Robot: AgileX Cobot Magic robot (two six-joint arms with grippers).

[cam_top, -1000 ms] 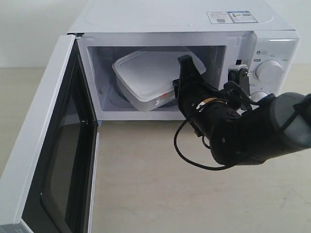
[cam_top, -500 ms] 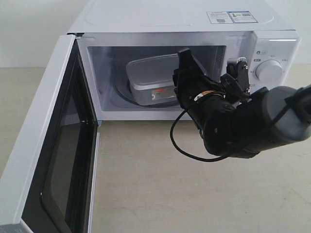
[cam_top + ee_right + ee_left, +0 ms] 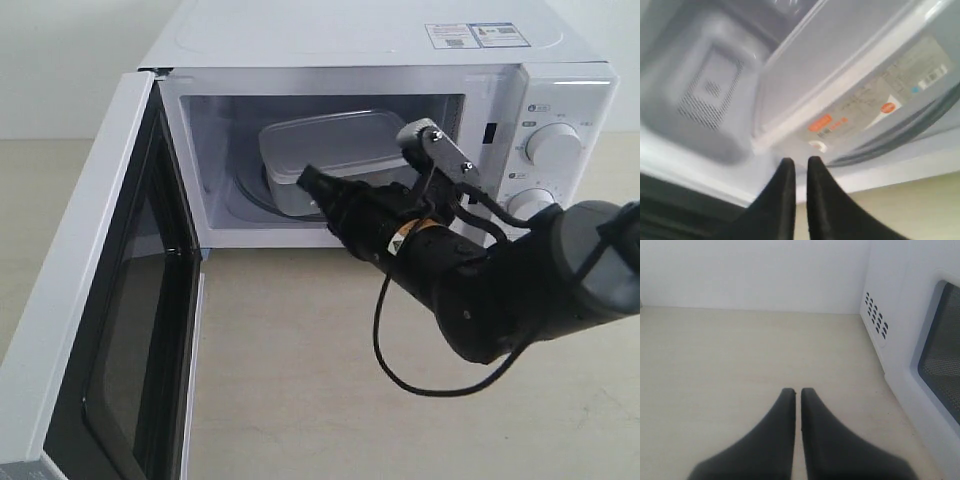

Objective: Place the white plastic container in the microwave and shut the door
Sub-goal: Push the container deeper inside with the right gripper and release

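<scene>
The white plastic container [image 3: 335, 145] sits flat on the glass turntable [image 3: 250, 195] inside the microwave [image 3: 350, 40], its red-marked label [image 3: 850, 117] facing the opening. The door [image 3: 90, 290] stands wide open at the left. My right gripper [image 3: 308, 180] is at the cavity's mouth, just in front of the container's lower front edge. Its fingers point left, are shut, and hold nothing. In the right wrist view the right gripper [image 3: 800, 161] has its tips close below the container [image 3: 840, 60]. My left gripper [image 3: 797, 391] is shut and empty over the table.
Two round dials [image 3: 553, 145] are on the microwave's right panel. The left wrist view shows the microwave's vented side wall [image 3: 876, 317] and the door's dark window [image 3: 942, 350] to one side of the beige tabletop [image 3: 730, 365]. Bare table [image 3: 300, 370] lies before the microwave.
The container went from tilted in the opening to lying flat on the turntable. My right gripper came off it, turned from upright to pointing left, and now sits lower at the front.
</scene>
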